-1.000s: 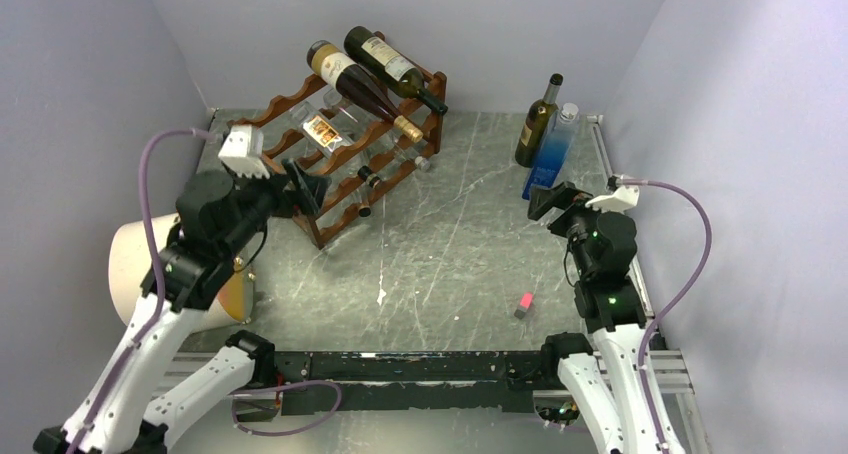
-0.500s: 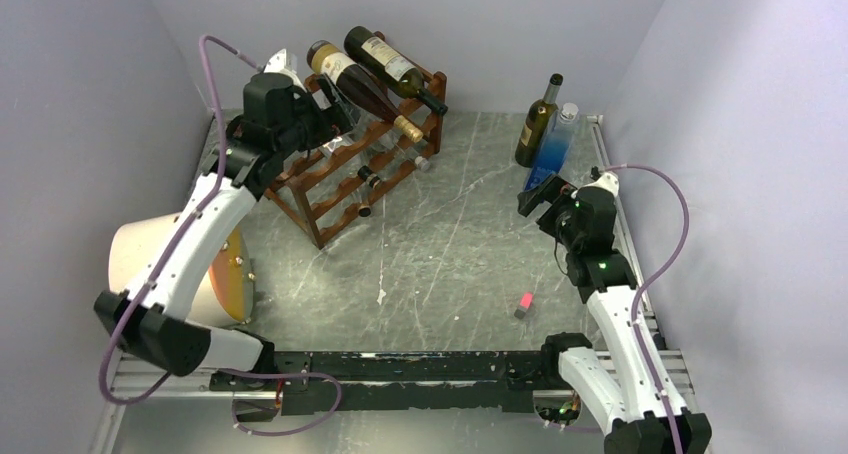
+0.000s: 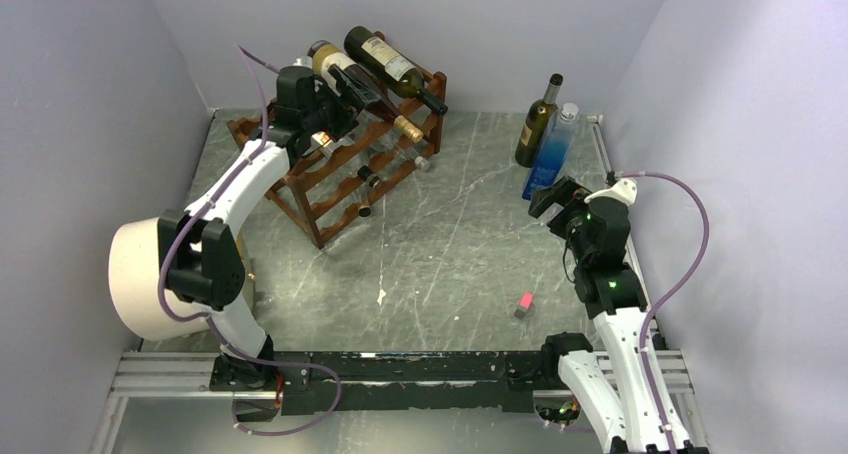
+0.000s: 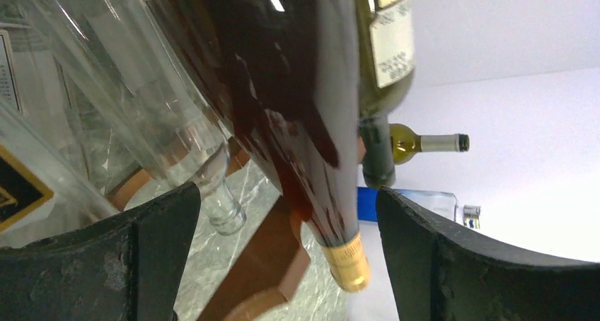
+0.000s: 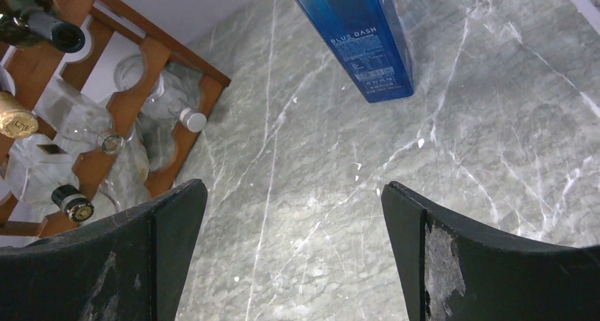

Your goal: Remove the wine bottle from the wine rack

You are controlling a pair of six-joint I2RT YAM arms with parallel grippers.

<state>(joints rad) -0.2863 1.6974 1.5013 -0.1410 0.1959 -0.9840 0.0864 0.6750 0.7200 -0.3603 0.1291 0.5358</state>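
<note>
The reddish-brown wine rack [image 3: 318, 226] stands at the far left with several bottles lying on it. A dark brown wine bottle [image 3: 362, 91] with a gold foil cap [image 4: 348, 260] lies on the top tier, beside a green labelled bottle [image 3: 392, 66]. My left gripper [image 3: 334, 110] is open at the top of the rack. In the left wrist view its fingers [image 4: 286, 254] stand on either side of the brown bottle's neck [image 4: 311, 172], touching neither side. My right gripper [image 3: 548, 196] is open and empty above the bare table [image 5: 293, 243].
An upright green bottle [image 3: 537, 122] and a blue bottle [image 3: 552, 156] stand at the far right, next to my right gripper. Clear glass bottles [image 3: 325, 132] lie in the rack's lower tiers. A small pink block [image 3: 523, 303] lies front right. A white drum-shaped thing [image 3: 135, 274] sits at the left.
My left arm has swung away from the rack's front-left corner to the top tier, its open fingers now around the brown bottle's neck. My right arm shifted slightly.
</note>
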